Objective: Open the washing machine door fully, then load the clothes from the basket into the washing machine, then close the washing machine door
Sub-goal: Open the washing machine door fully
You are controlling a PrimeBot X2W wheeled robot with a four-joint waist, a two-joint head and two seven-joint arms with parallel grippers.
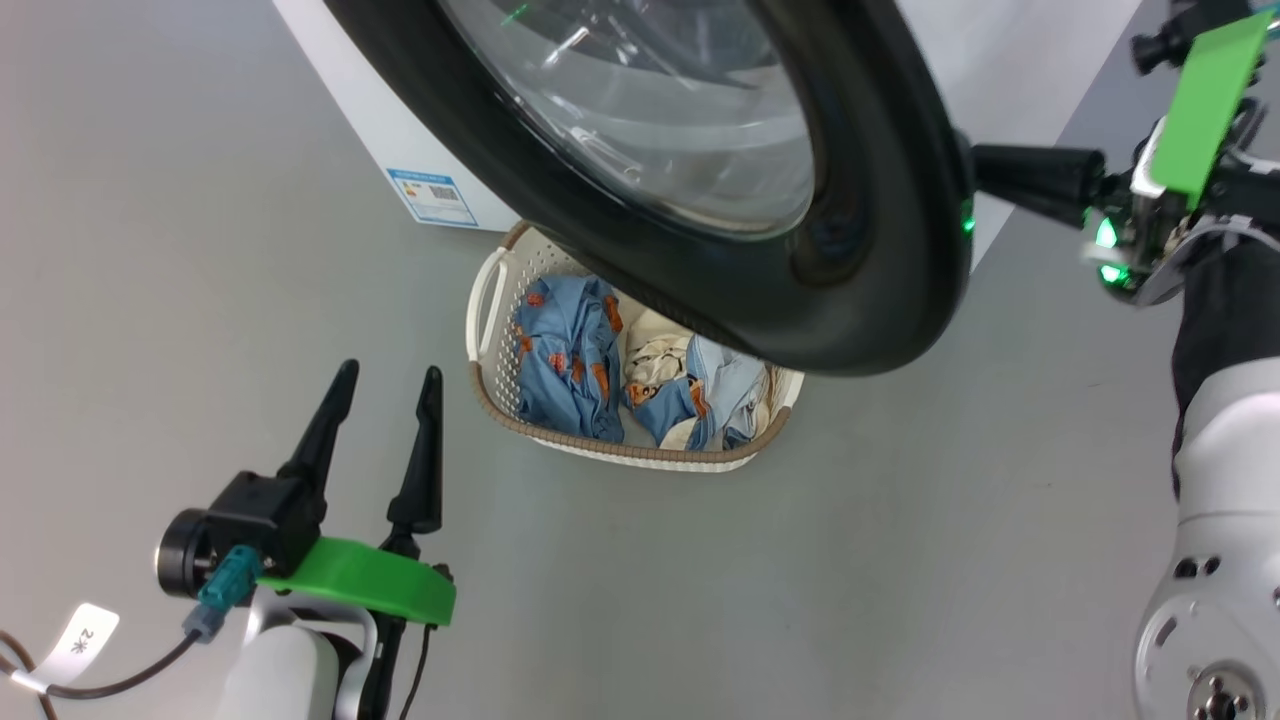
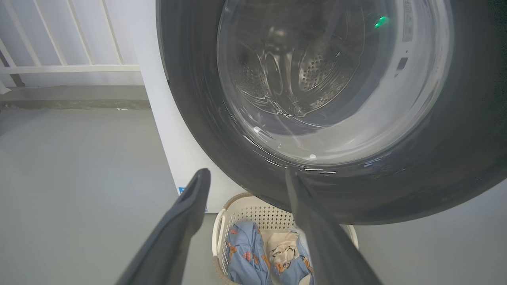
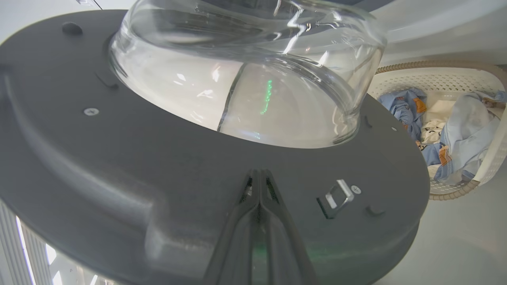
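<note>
The washing machine door (image 1: 880, 250), with a glossy black rim and a bulging glass centre, stands partly open and overhangs the basket (image 1: 600, 447). My right gripper (image 1: 980, 170) is shut, and its tips rest against the door's grey inner face (image 3: 158, 166) by the rim, beside the latch hook (image 3: 336, 198). My left gripper (image 1: 390, 375) hangs open and empty over the floor, left of the basket. The clothes (image 1: 570, 360), blue with orange print, pale blue and cream, lie in the basket. Through the door glass (image 2: 317, 79) the steel drum shows. My left gripper (image 2: 247, 174) points at the door's lower rim.
The white washing machine (image 1: 350, 90) with its blue label (image 1: 435, 198) stands behind the basket. A white railing (image 2: 79, 67) runs along the far wall. Grey floor (image 1: 800, 560) spreads in front of the basket.
</note>
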